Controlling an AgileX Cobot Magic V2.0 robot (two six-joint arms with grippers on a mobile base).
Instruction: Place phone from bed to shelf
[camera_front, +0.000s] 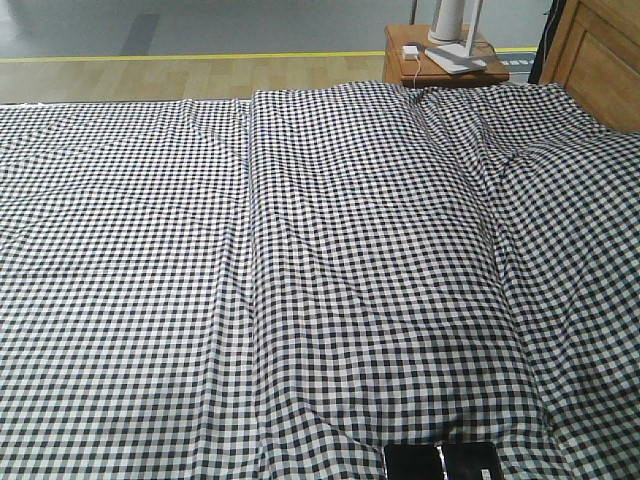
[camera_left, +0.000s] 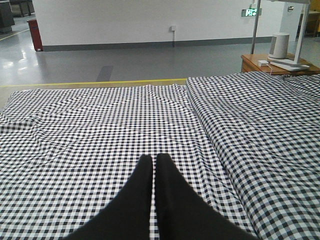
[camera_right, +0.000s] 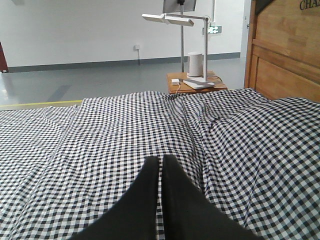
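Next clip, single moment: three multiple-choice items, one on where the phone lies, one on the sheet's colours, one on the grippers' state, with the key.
1. In the front view, where on the bed does the phone lie?
A) at the bottom edge of the frame
B) in the middle
C) at the top left corner

2. What does the bed's sheet look like?
A) plain blue
B) red stripes
C) black-and-white check

3. How do the left gripper and the right gripper stand?
A) both wide open
B) both shut, holding nothing
C) one shut on the phone

Key:
1 A: its black slab shows only at the lower edge, right of centre.
2 C: small checks cover the whole bed.
3 B: each wrist view shows its gripper closed over bare sheet.
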